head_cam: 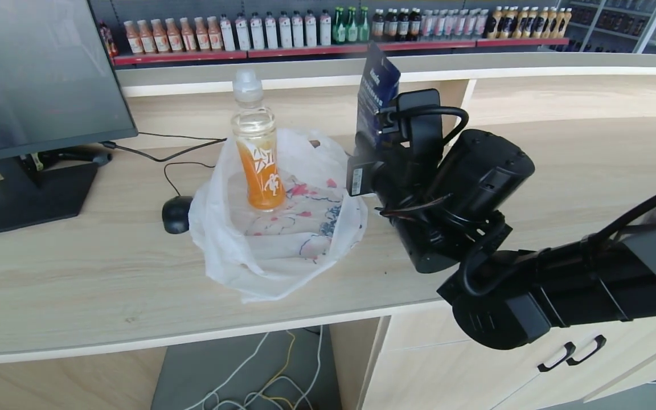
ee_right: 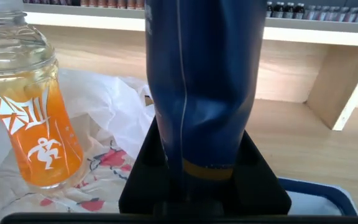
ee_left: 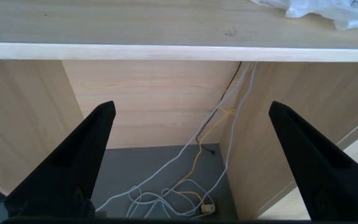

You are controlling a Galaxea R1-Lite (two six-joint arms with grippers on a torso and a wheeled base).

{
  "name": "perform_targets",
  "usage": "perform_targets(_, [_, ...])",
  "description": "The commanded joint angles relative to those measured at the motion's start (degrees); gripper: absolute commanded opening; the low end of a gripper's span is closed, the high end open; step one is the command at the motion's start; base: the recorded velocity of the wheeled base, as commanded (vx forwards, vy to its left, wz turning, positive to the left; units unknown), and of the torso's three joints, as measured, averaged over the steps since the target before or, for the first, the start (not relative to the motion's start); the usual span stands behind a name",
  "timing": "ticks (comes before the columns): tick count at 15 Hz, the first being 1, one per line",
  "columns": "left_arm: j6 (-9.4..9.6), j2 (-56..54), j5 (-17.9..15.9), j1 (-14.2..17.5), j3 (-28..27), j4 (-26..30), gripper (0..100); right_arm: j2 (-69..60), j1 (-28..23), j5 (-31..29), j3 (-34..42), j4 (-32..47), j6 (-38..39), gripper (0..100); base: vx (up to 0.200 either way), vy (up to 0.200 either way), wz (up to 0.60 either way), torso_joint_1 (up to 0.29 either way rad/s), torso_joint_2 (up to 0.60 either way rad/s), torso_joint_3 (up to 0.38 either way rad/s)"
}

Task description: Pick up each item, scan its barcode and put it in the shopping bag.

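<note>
Presently, the right gripper (head_cam: 388, 136) is clamped on the lower end of a tall dark-blue foil packet (head_cam: 377, 85). It holds the packet upright above the wooden counter (head_cam: 77, 273), just beside the right-hand side of the crumpled white plastic shopping bag (head_cam: 282, 256). The bag lies mid-counter, near the front edge, with its mouth open. A clear plastic bottle of orange drink (head_cam: 257, 159) stands upright inside it. The left gripper (ee_left: 191, 109), jaws apart and empty, is just out in front of the counter's front edge, at about counter-top height. Step in hand, as judged: the packet is lifted and awaits bagging; whether its barcode is scanned cannot be told. The next move calls for carrying the packet across over the bag's mouth. It must then be lowered clear of the bottle, so as not to topple it, before the jaws open.
</note>
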Motion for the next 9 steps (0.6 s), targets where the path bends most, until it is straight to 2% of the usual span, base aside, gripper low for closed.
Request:
perform_targets(1, [-0.04,0.0,0.0,0.1,0.0,0.0,100,-0.2,0.1,-0.1,0.0,-0.1,0.0,0,0.0,0.2,0.0,0.002,0.0,-0.002])
perform_targets(3, [-0.04,0.0,0.0,0.0,0.0,0.0,100,-0.2,0.1,-0.1,0.0,-0.2,0.2,0,0.0,0.2,0.0,0.0,0.0,0.002])
perform_targets(9, [0.14,0.0,0.0,0.0,0.0,-0.1,100,-0.2,0.1,-0.2,0.8,-0.2,0.6,0,0.0,0.0,0.0,0.0,0.0,0.0])
